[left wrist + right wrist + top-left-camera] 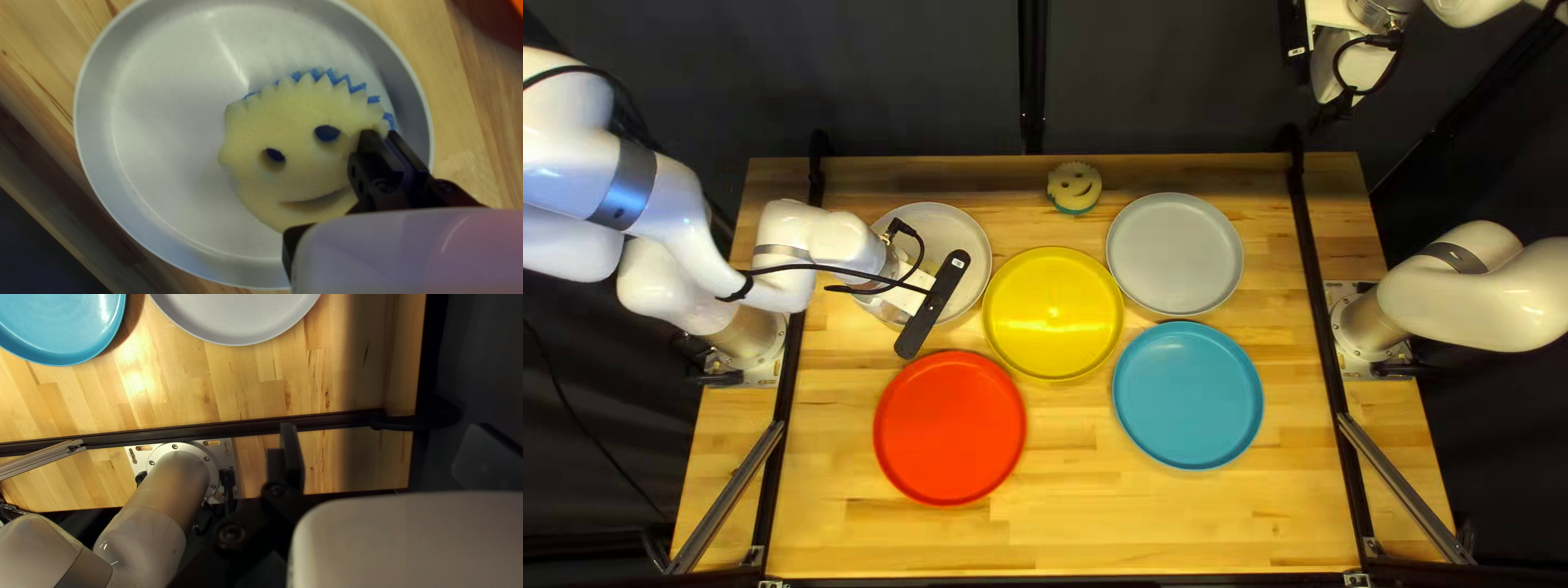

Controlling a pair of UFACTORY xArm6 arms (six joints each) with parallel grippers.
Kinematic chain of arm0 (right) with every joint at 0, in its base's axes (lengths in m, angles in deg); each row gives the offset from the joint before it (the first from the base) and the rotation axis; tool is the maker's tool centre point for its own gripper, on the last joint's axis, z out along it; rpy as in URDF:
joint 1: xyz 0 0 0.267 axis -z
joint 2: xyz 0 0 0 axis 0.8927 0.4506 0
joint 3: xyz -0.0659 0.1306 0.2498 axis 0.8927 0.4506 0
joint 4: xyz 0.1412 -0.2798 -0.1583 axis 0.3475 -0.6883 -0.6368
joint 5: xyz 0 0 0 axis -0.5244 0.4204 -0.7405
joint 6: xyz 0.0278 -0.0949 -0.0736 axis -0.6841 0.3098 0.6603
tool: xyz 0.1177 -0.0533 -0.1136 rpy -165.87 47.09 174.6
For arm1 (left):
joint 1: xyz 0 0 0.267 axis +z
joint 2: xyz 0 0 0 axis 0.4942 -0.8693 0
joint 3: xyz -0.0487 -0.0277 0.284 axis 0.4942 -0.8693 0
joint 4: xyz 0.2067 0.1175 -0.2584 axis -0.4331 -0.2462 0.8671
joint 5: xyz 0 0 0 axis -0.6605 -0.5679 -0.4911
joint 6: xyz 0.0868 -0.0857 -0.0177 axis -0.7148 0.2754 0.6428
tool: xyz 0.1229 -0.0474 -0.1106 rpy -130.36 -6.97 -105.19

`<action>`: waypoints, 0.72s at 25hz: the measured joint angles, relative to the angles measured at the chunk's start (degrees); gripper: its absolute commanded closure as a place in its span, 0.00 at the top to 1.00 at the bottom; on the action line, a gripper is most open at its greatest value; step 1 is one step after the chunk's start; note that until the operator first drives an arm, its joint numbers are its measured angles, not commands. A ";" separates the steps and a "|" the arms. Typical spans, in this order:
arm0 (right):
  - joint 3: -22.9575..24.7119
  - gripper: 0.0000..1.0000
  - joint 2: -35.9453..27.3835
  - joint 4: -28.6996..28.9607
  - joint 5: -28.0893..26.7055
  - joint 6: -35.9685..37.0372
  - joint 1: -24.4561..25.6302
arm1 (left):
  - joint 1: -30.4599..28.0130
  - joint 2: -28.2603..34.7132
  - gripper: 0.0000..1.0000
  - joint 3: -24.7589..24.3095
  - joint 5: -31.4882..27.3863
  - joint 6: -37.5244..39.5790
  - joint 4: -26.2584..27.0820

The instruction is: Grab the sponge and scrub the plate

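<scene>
Sponge [297,174] in L pincer [933,304], over gry plate [169,125]

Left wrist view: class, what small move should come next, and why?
Probably slide the sponge gently toward the bare side of the plate: the left gripper has it pinched near one edge, and it covers only part of the plate.

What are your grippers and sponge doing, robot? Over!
Left gripper shut on sponge. Right gripper open, off to the side. Sponge over grey plate, nothing seen between.
</scene>
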 measured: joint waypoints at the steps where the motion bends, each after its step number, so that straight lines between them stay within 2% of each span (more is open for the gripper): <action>1: 0.00 1.00 0.00 0.00 0.00 0.00 0.00 | 0.24 -0.33 0.00 -0.27 0.42 -0.19 0.18; 6: 0.00 1.00 0.00 0.00 0.00 0.00 0.00 | 1.65 -4.81 0.00 0.79 3.42 -1.60 0.83; 18: 0.00 1.00 0.00 0.00 0.00 0.00 0.00 | 2.24 -15.12 0.00 9.62 7.22 -3.00 0.44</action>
